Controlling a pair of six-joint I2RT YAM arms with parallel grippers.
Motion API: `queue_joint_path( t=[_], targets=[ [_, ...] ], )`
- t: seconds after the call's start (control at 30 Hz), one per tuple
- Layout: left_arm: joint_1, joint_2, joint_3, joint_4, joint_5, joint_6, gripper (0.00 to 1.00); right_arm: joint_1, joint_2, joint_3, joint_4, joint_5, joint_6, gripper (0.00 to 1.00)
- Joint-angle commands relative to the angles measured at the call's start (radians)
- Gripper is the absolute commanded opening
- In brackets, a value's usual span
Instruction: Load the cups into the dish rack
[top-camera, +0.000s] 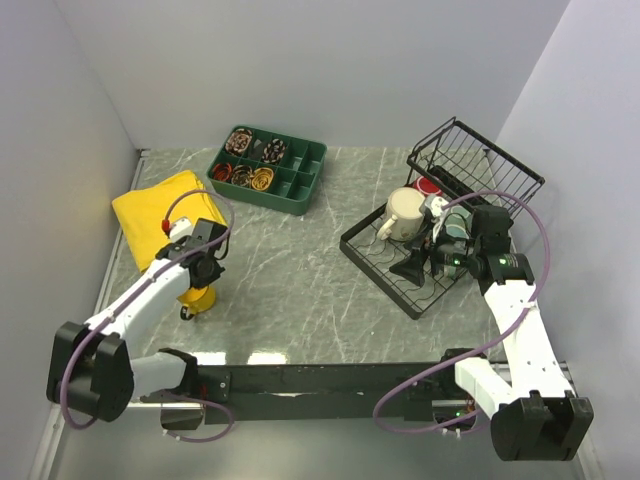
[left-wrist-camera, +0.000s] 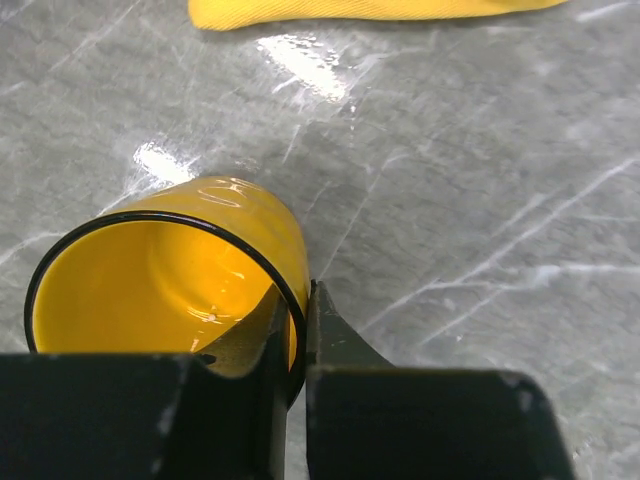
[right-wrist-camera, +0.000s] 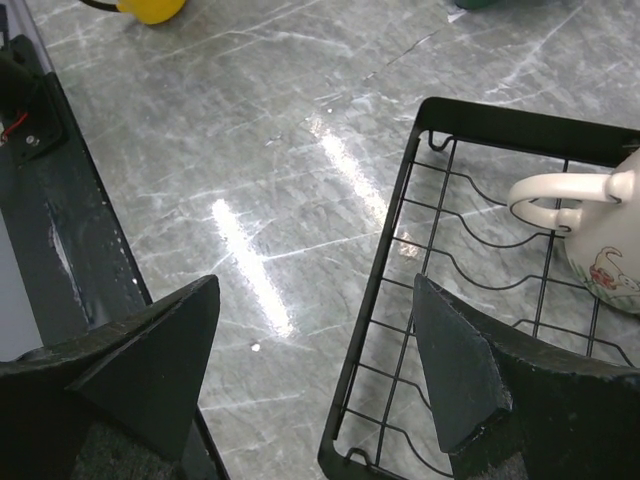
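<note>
The yellow cup (top-camera: 197, 297) stands on the table at the left. My left gripper (top-camera: 205, 272) is shut on its rim. In the left wrist view one finger is inside the yellow cup (left-wrist-camera: 190, 250) and the other outside, the gripper (left-wrist-camera: 300, 322) pinching the wall. The black dish rack (top-camera: 375, 275) is at the right. It holds the cream cup (top-camera: 405, 214), the red cup (top-camera: 428, 187) and a pale teal cup (top-camera: 456, 222) partly hidden by my right arm. My right gripper (top-camera: 422, 266) is open and empty over the rack's near corner (right-wrist-camera: 385, 260). The cream cup (right-wrist-camera: 605, 240) shows beyond my right gripper (right-wrist-camera: 325, 370).
A dark green compartment tray (top-camera: 268, 170) with small items sits at the back middle. A folded yellow cloth (top-camera: 165, 210) lies at the left behind the yellow cup, and shows in the left wrist view (left-wrist-camera: 350, 10). The rack's raised wire basket end (top-camera: 480, 160) stands at the far right.
</note>
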Motion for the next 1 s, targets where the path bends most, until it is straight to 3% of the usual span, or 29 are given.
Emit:
queue_joint_path(
  t=[0.0,0.17,0.33,0.43,0.53,0.73,0.87,0.97],
  targets=[
    [0.001,-0.073,0.044,0.027,0.027,0.07,0.02,-0.013,0.001,-0.003,-0.004,-0.042,-0.022,0.84],
    [0.001,-0.154,0.064,0.105,0.16,0.175,0.01,-0.018,-0.004,-0.003,-0.018,-0.045,-0.047,0.84],
    [-0.001,-0.263,0.043,0.34,0.551,0.269,0.01,-0.016,0.042,0.045,-0.114,-0.093,-0.123,0.85],
    [0.001,-0.285,0.009,0.556,0.785,0.203,0.01,-0.013,0.073,0.086,-0.206,-0.128,-0.214,0.87],
    [-0.011,-0.25,-0.044,0.819,0.913,0.015,0.01,0.008,0.079,0.103,-0.197,-0.131,-0.21,0.89],
    [-0.155,-0.175,-0.048,1.215,0.797,-0.338,0.01,0.097,0.091,0.117,-0.011,-0.193,-0.023,0.97],
    [-0.284,-0.113,0.037,1.347,0.557,-0.539,0.01,0.18,0.094,0.111,0.282,-0.167,0.242,1.0],
    [-0.323,-0.086,0.051,1.441,0.464,-0.71,0.01,0.214,0.119,0.135,0.491,-0.116,0.447,1.0]
  ],
)
